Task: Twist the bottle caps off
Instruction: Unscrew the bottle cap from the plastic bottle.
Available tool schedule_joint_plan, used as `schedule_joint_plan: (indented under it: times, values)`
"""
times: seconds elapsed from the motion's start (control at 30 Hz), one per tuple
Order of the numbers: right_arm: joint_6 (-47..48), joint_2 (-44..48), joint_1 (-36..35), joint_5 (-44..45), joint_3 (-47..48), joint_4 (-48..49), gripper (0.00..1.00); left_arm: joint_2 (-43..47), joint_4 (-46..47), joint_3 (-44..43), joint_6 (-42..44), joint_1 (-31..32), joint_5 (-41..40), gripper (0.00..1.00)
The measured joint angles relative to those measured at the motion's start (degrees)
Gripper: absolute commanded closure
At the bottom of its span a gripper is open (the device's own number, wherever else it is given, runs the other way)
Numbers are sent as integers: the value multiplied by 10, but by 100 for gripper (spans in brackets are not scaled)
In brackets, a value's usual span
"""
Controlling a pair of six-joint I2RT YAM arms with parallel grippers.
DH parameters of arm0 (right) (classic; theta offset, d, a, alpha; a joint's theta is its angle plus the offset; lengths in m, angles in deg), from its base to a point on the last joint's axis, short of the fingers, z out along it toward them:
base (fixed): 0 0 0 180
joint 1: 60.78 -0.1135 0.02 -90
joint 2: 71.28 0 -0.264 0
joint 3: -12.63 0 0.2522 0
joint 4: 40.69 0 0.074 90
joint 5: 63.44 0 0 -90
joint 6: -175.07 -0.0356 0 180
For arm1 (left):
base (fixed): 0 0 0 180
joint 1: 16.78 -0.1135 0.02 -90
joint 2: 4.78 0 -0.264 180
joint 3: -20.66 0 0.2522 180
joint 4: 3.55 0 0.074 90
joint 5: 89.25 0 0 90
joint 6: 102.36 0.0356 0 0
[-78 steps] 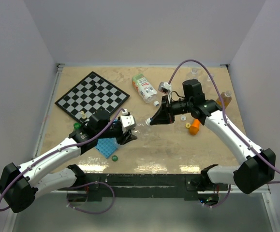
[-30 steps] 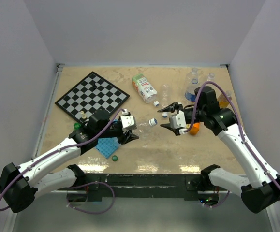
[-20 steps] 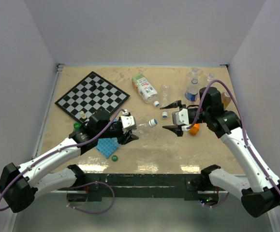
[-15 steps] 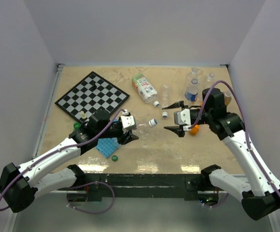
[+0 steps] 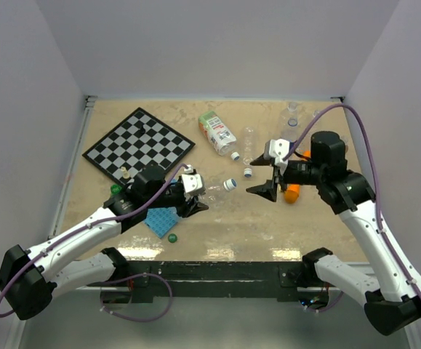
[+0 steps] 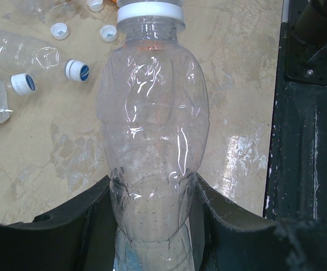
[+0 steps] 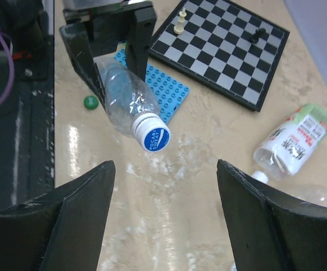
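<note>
My left gripper is shut on the lower body of a clear plastic bottle, which points right, well above the table. In the left wrist view the bottle fills the gap between the fingers, and its white cap sits on the neck at the top. My right gripper hangs open to the right of the cap, apart from it. The right wrist view looks onto the blue and white cap, on the bottle, beyond the wide-apart fingertips of the right gripper.
A chessboard lies at the back left. A labelled bottle and a crushed clear bottle with its cap lie mid-table. An orange toy, a blue plate, a green cap and loose white caps lie around.
My right gripper has drawn back to the right from the bottle's cap, turned and opened wider. The cap stays on the bottle. The left arm and bottle have not moved.
</note>
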Motion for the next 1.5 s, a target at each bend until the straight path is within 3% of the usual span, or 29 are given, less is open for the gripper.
schedule_joint_plan:
  times: [0.2, 0.43, 0.77, 1.5]
  values:
    - [-231, -13, 0, 9, -2, 74, 23, 0, 0, 0, 0, 0, -4, 98]
    - [-348, -15, 2, -17, -43, 121, 23, 0, 0, 0, 0, 0, -4, 98]
    - [-406, -46, 3, -18, -64, 158, 23, 0, 0, 0, 0, 0, -4, 98]
    - [-416, -65, 3, -21, -66, 165, 21, 0, 0, 0, 0, 0, -4, 98]
